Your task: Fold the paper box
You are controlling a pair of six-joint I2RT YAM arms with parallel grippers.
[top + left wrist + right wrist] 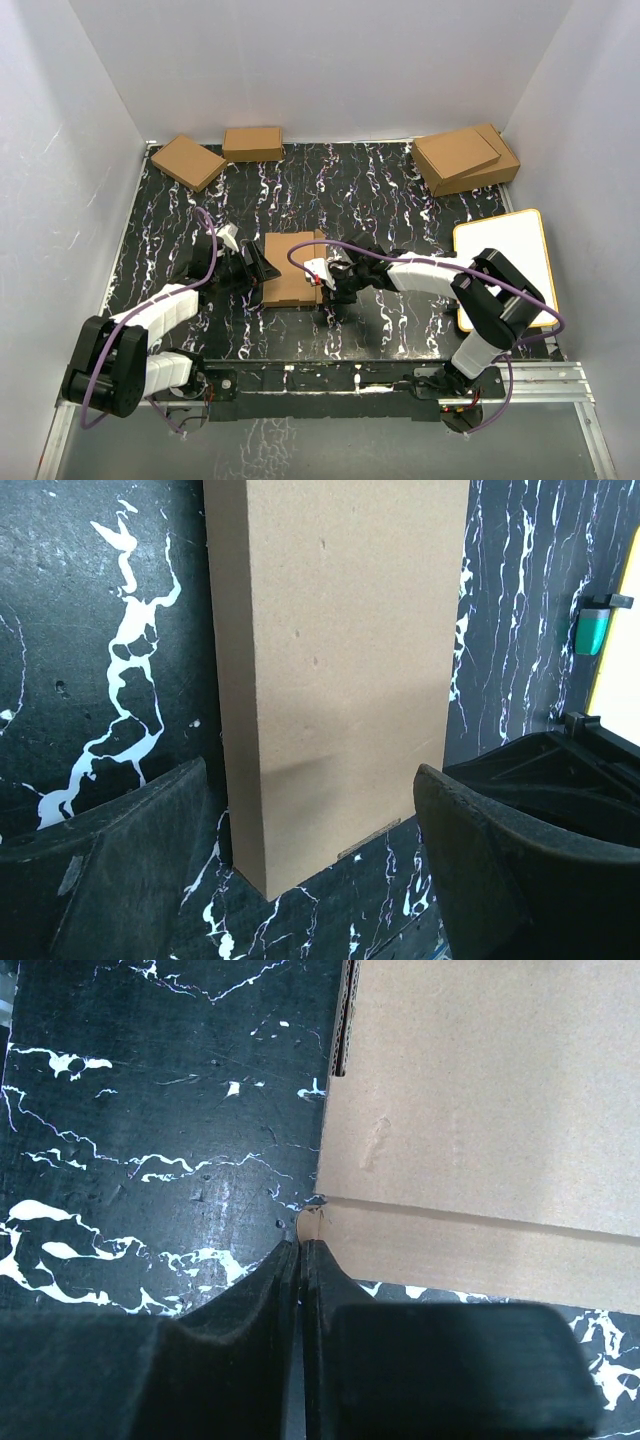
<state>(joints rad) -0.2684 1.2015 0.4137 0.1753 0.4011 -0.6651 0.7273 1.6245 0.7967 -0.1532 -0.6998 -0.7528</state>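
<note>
Now the flat brown paper box point(292, 268) lies between released left jaws, right jaws clenched beside it.

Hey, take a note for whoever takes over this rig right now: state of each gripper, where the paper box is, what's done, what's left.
Left gripper: open, fingers on either side of the paper box; contact can't be confirmed.
Right gripper: shut, tips at a corner of the box; no clear sign that it holds anything.
Box: lying flat mid-table, between the two grippers.
Done: the box looks mostly folded, but its right end flap is still open.
Left: probably tuck in the flap by the right gripper's corner, then back both arms away.
</note>
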